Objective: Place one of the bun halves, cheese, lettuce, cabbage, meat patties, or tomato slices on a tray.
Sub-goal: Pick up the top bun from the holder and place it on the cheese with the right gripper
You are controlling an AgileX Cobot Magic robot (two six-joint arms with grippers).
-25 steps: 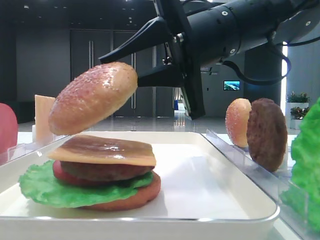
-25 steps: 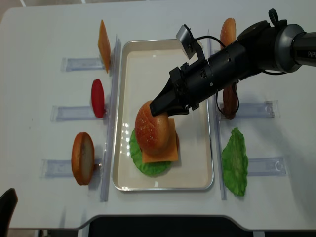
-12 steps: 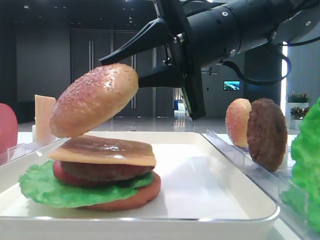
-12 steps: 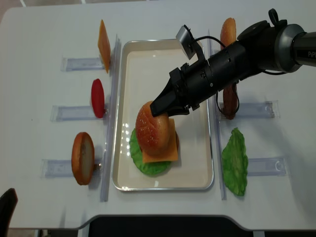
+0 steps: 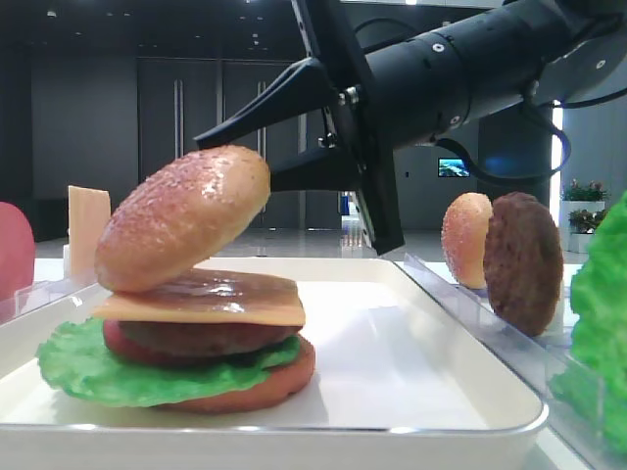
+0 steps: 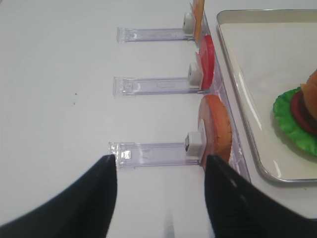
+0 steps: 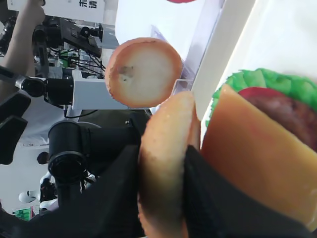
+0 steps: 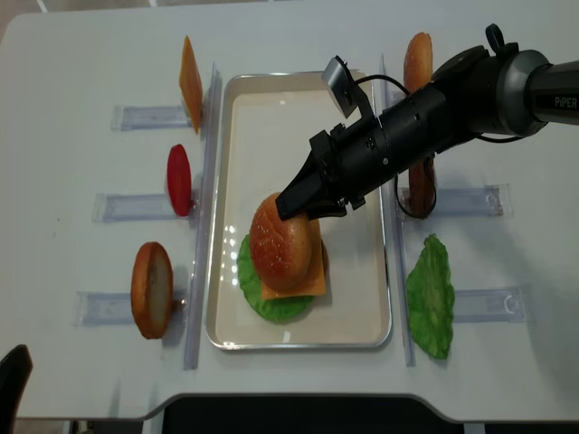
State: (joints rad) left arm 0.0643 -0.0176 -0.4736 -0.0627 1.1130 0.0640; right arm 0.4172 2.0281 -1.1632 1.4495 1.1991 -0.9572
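Glossy sheen on the bun top (image 5: 183, 217), its golden crust grainy and speckled, catching the light. Under it the cheese (image 5: 201, 302) looks smooth and slick, almost wet with reflection. The lettuce (image 5: 93, 364) is matt, ruffled, plasticky green. The patty in the rack (image 5: 522, 262) shows a rough, dull brown face. The tray (image 8: 357, 307) is white and shiny along its raised rim. The racks (image 6: 153, 148) are clear, glassy plastic. The table (image 8: 81, 72) reads as plain matt white. The right gripper (image 8: 288, 208) is matt black plastic, smooth-sided.
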